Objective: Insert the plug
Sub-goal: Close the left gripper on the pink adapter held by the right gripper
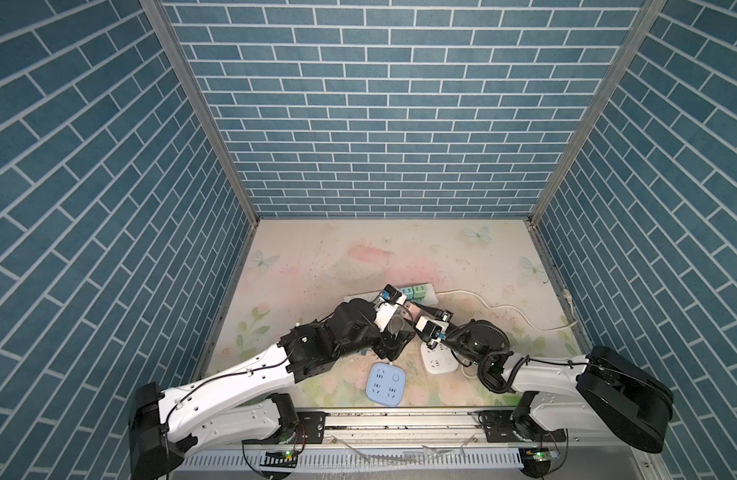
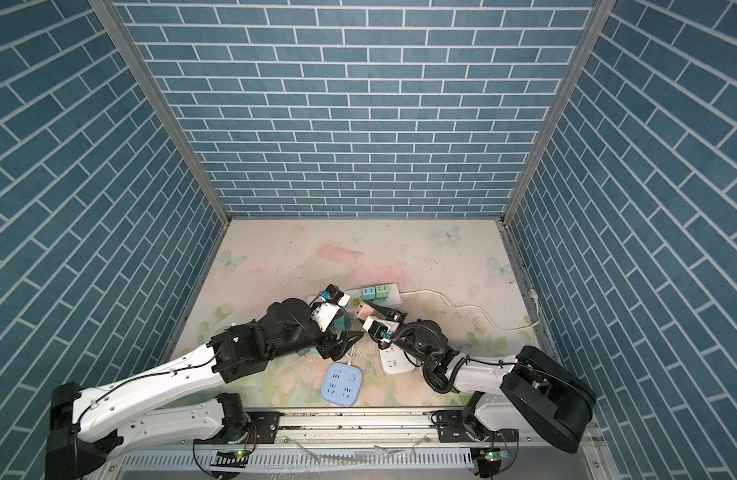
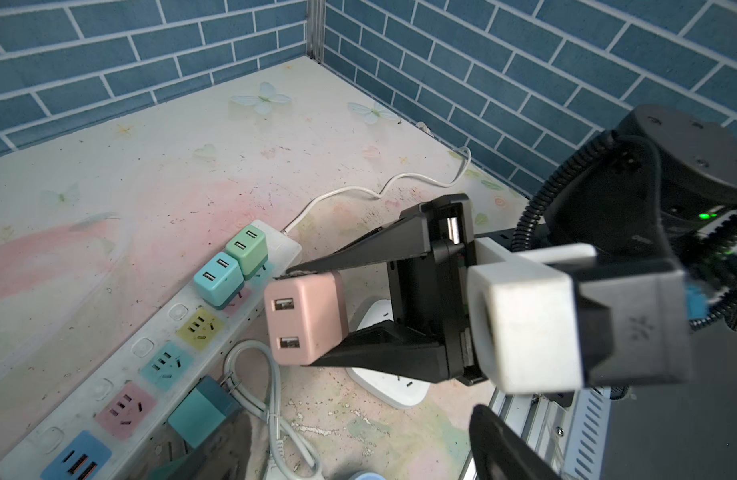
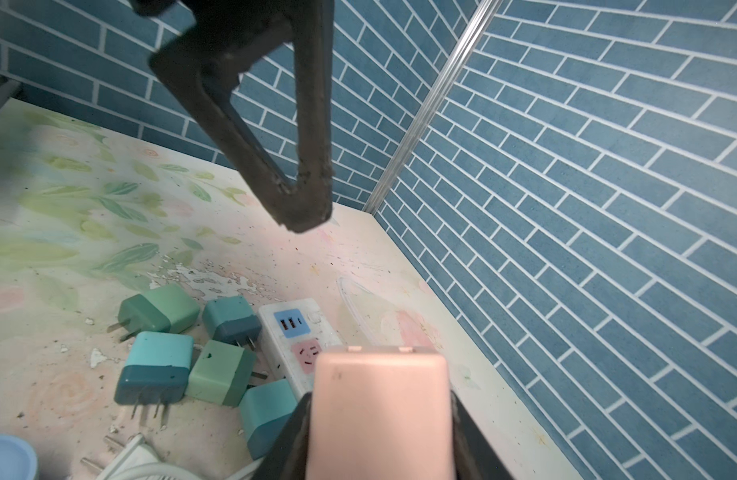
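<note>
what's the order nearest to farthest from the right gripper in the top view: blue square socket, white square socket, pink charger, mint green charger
1. pink charger, held in the right gripper
2. mint green charger, just behind it
3. white square socket, toward the front, right of centre
4. blue square socket, front middle

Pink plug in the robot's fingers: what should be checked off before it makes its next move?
1. pink plug clamped between the right fingers: ok.
2. Free socket on the power strip: ok, the yellow socket is empty.
3. Prongs lined up with that socket: cannot tell, they are hidden.
4. Plug seated: not ok, it is in no socket yet.
5. left fingers clear of the plug: ok, open and apart from it.
</note>
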Robot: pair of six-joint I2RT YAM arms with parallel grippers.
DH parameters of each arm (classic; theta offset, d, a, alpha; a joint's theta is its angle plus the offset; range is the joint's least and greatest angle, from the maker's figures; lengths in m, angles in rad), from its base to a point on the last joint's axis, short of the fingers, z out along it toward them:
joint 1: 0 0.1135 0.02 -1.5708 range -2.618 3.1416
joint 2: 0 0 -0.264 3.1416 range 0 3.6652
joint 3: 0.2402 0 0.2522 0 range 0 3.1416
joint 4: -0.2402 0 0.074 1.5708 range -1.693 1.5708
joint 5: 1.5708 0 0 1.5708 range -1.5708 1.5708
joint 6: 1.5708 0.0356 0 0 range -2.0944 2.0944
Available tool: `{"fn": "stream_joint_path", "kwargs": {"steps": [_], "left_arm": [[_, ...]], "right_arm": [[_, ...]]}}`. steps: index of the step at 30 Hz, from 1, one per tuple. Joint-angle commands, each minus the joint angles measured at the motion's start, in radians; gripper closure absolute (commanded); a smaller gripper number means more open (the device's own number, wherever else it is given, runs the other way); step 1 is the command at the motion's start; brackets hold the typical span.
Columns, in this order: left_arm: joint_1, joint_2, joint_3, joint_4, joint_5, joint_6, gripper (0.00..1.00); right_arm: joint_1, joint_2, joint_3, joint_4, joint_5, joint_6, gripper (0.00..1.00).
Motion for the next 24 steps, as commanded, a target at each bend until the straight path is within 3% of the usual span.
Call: {"fn": "stream_joint_path", "kwargs": {"steps": [1, 13, 24], "left_arm": [[-0.006, 0.016, -0.004, 0.011, -0.031, -0.007, 0.16], [-0.005, 0.042, 0.008, 0.026, -0.056, -0.009, 0.17], [-0.006, 0.104, 0.058, 0.031, -0.008, -0.018, 0.39]], "right_arm": [[0.012, -0.032, -0.016, 0.071, -0.05, -0.04, 1.0], [0.049, -0.084, -0.035, 0.092, -0.114, -0.038, 1.0], [0.068, -0.076, -0.032, 0.1, -0.114, -0.043, 1.0]]}}
